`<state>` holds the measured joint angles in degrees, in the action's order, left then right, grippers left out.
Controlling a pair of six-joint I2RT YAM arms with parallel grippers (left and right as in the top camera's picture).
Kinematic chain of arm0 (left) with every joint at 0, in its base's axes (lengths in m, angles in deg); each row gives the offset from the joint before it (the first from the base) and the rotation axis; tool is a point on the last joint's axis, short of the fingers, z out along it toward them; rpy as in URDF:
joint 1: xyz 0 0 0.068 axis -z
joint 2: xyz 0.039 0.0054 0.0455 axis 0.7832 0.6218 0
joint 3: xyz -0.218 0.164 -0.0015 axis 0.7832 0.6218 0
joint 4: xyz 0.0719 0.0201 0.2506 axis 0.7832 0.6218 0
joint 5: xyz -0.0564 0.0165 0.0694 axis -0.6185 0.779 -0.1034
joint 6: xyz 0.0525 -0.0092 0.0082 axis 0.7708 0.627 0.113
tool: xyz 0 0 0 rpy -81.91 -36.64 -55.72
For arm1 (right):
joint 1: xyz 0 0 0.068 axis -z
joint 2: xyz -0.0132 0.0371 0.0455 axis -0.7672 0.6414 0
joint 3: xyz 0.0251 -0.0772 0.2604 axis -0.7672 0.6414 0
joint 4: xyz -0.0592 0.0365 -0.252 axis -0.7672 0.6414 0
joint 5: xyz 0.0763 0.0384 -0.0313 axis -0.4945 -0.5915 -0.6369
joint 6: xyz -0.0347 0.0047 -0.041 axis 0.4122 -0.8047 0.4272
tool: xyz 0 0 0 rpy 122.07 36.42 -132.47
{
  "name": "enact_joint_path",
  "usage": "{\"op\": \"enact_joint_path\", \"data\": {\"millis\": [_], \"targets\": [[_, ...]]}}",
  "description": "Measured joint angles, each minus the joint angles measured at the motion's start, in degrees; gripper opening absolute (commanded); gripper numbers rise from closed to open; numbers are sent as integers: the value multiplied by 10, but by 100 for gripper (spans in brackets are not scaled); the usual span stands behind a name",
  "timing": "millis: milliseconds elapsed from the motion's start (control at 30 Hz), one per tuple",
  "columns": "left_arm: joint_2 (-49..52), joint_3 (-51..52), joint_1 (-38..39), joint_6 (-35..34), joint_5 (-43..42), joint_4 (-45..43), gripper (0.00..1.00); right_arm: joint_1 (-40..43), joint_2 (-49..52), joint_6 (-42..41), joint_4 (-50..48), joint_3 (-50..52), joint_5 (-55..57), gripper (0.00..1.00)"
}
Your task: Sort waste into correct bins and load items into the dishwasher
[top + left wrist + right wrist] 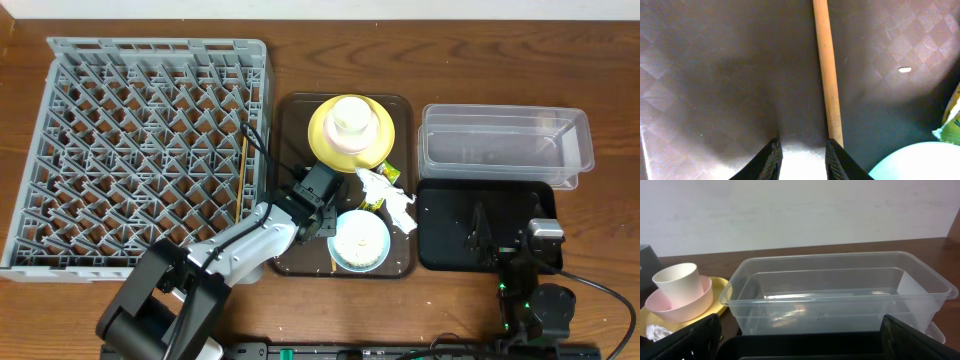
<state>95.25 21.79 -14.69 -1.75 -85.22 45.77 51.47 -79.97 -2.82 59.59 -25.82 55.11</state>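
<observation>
1 grey dish rack (150, 140) at far left; 1 dark-brown serving tray (290, 130) mid-table, carrying 1 yellow plate (322, 135) and 1 light-blue bowl (358, 240); 1 clear tub (500, 112) and 1 black tray (450, 235) at right. 1 right gripper (802, 340), spread wide and empty, over the black tray; 1 left gripper (803, 147), the nearer, low over the serving tray, fingers narrowly parted with only bare tray between. 1 wooden chopstick (827, 75) flat on that tray, long axis running straight away from the left gripper, near end just outside the bowl-side finger, so pinching it likely needs a small sideways shift.
</observation>
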Motion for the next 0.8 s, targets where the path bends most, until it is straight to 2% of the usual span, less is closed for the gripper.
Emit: {"op": "enact_joint_path", "data": {"millis": [400,800], "targets": [[-59,0,0,-35,13,-8,35,0,0,0,0,0,0,99],[-24,2,18,-63,65,-59,34,0,0,0,0,0,0,99]]}}
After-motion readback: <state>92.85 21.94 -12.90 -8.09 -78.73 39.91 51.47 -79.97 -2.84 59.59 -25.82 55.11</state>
